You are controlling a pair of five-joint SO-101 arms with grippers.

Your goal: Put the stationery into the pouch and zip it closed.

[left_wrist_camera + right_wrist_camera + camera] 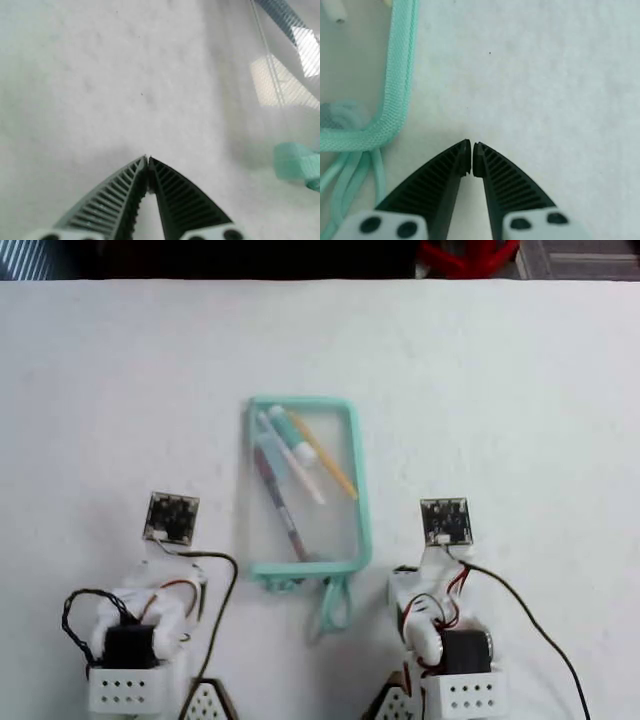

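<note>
Pouch [362, 490] on white table [520, 390], dark room [250, 258] behind

the counter [520, 380] has a white, faintly textured top that runs back to a dark edge on the far side. a clear pouch [325, 525] with mint-green edging lies flat near its middle. the pouch's green cord [335, 605] lies looped on the counter toward the near edge.
</note>
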